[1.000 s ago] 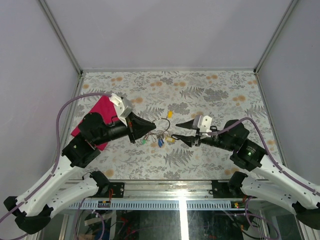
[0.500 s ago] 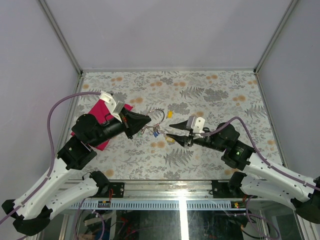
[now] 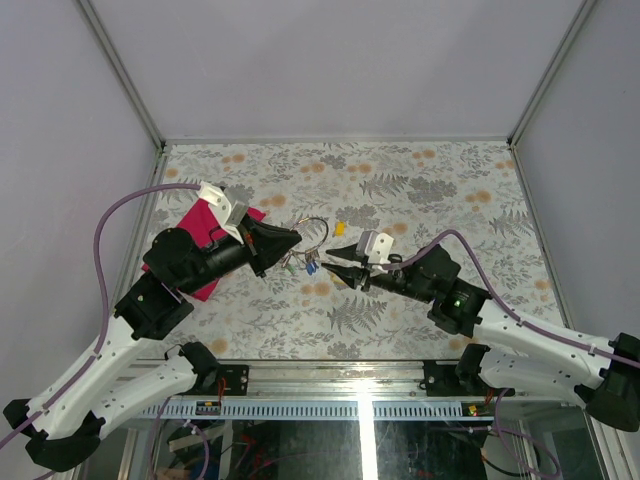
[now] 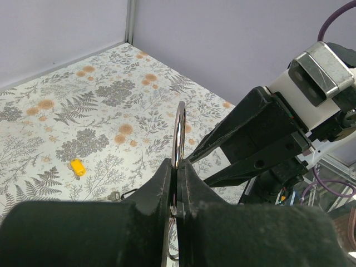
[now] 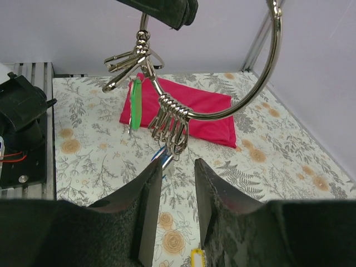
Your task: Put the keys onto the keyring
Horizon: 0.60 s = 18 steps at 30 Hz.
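Observation:
My left gripper (image 3: 292, 238) is shut on a large silver keyring (image 3: 316, 228) and holds it above the table; the left wrist view shows the ring (image 4: 179, 125) edge-on, pinched between the fingers. Several small rings (image 5: 172, 129) hang from it with a green-tagged key (image 5: 135, 104) and a blue-tagged key (image 5: 161, 157). My right gripper (image 3: 332, 260) is open, its fingertips (image 5: 154, 169) just below the hanging cluster, one each side. A yellow-tagged key (image 3: 341, 227) lies on the table beyond the ring. Another yellow tag (image 5: 197, 259) lies under my right gripper.
A red cloth (image 3: 200, 235) lies at the left, partly under the left arm, and also shows in the right wrist view (image 5: 194, 108). The floral table (image 3: 420, 190) is walled by grey panels at the back and sides.
My right gripper has moved left, up to the hanging keys. My left gripper lifted the ring back and to the left early on, then held still.

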### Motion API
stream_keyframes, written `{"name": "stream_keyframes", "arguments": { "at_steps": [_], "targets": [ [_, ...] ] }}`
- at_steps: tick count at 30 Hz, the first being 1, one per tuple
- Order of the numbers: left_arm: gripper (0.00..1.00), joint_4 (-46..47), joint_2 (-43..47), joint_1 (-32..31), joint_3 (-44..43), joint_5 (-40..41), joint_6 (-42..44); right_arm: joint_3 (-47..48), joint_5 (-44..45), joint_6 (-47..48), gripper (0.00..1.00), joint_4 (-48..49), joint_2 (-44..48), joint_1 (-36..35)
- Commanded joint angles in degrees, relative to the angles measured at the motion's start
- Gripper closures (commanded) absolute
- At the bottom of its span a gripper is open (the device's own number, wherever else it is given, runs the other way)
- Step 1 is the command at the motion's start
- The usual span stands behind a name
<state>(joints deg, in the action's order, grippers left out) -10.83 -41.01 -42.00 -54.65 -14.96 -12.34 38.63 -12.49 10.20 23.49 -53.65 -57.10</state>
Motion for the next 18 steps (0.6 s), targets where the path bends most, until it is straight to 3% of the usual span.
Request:
{"name": "stream_keyframes", "arguments": {
  "at_steps": [1,18],
  "targets": [
    [1.00,2.6,0.6,0.2,-0.7,0.5,-0.9,0.5,1.6,-1.3,0.65,5.7,-0.9,-0.8],
    [1.00,3.3,0.2,0.1,-0.4,-0.4,-1.3,0.8,3.2,-2.0,0.72,6.5,-1.9,-0.7]
  ]
}}
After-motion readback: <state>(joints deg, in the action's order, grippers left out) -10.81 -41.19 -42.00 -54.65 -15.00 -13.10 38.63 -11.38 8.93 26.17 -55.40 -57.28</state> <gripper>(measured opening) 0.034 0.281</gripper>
